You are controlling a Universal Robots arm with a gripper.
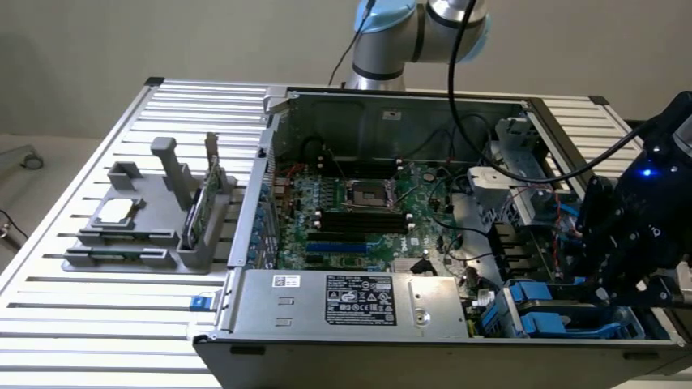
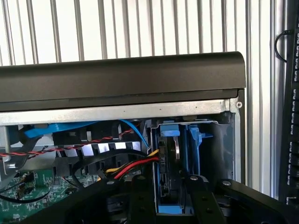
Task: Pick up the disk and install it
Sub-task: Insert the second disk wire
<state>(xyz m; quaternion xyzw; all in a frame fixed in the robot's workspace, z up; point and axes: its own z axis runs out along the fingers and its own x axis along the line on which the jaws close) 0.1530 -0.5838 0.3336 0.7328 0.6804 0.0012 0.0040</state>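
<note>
Wrist view: the gripper (image 2: 172, 196) stands with its jaws parted around the disk (image 2: 169, 172), which sits edge-on in the drive bay (image 2: 224, 149) of the computer case (image 2: 121, 74). Rigid, fairly heavy and shock-sensitive, the disk is probably best held by its blue carrier's sides.

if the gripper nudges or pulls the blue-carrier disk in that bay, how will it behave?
The silver-grey disk in its bright blue plastic carrier looks stiff and probably dense for its size. It stands on edge in the bay of the black computer case, so it would likely slide along the bay rather than tip. The thin blue plastic tabs could flex.
</note>
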